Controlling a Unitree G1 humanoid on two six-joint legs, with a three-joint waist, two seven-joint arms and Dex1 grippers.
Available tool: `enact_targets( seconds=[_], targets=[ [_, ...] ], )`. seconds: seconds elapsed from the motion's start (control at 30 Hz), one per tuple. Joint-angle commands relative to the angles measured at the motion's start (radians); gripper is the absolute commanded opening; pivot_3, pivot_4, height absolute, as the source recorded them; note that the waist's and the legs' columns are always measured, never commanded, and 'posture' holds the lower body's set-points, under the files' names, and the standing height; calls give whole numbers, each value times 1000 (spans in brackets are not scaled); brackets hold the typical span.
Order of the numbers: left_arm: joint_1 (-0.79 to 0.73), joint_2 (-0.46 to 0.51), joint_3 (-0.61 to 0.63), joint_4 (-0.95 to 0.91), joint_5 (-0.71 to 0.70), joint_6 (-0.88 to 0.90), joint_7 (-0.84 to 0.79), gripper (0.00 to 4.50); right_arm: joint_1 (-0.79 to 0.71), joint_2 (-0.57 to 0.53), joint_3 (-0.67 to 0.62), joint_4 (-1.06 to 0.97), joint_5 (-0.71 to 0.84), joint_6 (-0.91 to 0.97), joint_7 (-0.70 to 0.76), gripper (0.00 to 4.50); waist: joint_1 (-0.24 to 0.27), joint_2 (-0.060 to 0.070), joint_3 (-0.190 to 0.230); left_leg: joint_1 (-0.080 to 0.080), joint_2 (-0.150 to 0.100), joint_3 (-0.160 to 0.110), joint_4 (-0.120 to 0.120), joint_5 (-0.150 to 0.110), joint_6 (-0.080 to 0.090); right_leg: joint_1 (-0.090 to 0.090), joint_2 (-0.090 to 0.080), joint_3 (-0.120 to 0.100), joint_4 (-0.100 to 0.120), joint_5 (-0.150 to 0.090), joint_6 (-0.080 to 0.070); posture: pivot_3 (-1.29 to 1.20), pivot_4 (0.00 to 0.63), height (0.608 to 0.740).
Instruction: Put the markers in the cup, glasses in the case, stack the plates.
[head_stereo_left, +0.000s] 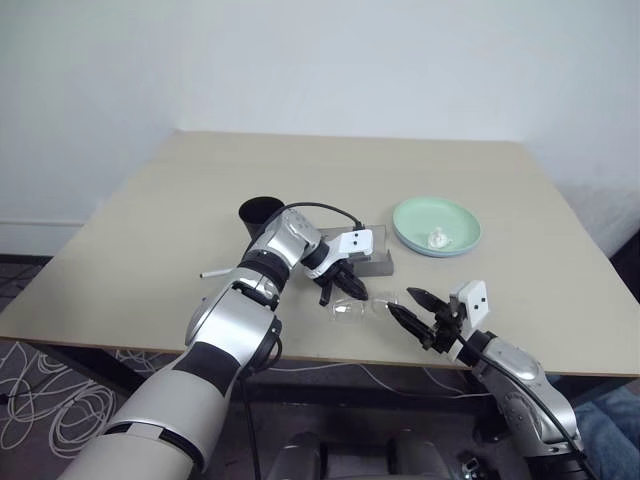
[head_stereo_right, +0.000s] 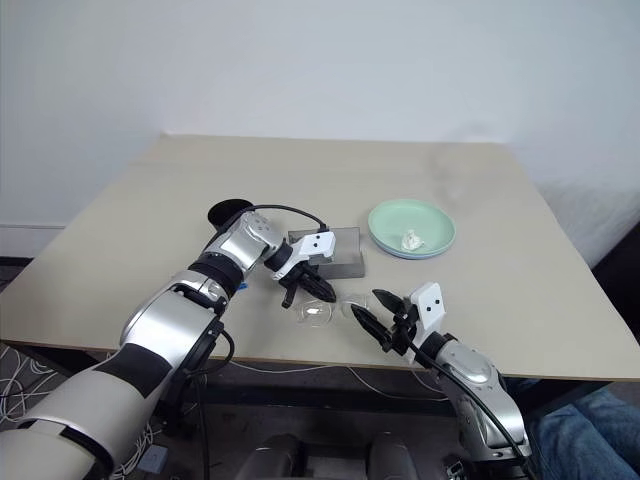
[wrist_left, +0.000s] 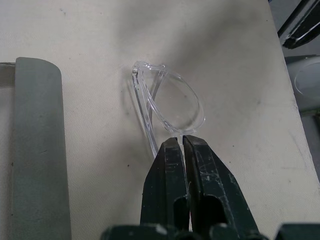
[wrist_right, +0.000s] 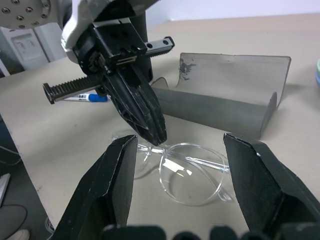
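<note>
Lying flat near the table's (head_stereo_left: 150, 210) front edge, just in front of the grey case (head_stereo_left: 375, 262), the glasses (head_stereo_left: 362, 306) run left-right. The left gripper (wrist_left: 181, 145) slants down from the case side, fingers pinched shut on the frame's rim. The right gripper (wrist_right: 180, 150) points level at the glasses, jaws spread wide.

Head views high; wrist views near glasses (wrist_left: 165, 107).

The left gripper (wrist_right: 150, 125) is blocking the clear plastic glasses (wrist_right: 187, 172) from above, the open grey rectangular case (wrist_right: 225, 95) is walling off their far side, while bare beige tabletop (head_stereo_left: 180, 210) is lying free leftward.
</note>
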Motion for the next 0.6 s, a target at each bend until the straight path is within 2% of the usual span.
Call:
enact_targets(
  seconds=[0.03,0.47,0.57,0.6],
  targets=[
    [-16,4,9,-7,7,-7,-21,29,-26,5,-5,-14,-4,-24,-9,2987,0,0,0,0,0,0,0,0,0,0,0,0,0,0,0,0,0,740],
    [-14,-6,6,-7,19,-1,-28,29,-31,13,-7,3,-19,-34,-15,2987,0,0,0,0,0,0,0,0,0,0,0,0,0,0,0,0,0,740],
    [-14,-7,6,-8,22,-5,-16,612,-33,15,-5,8,-22,-37,-16,2987,0,0,0,0,0,0,0,0,0,0,0,0,0,0,0,0,0,740],
    [-13,-8,7,-8,23,-7,-12,940,-34,16,-5,10,-22,-38,-17,2987,0,0,0,0,0,0,0,0,0,0,0,0,0,0,0,0,0,740]
  ],
)
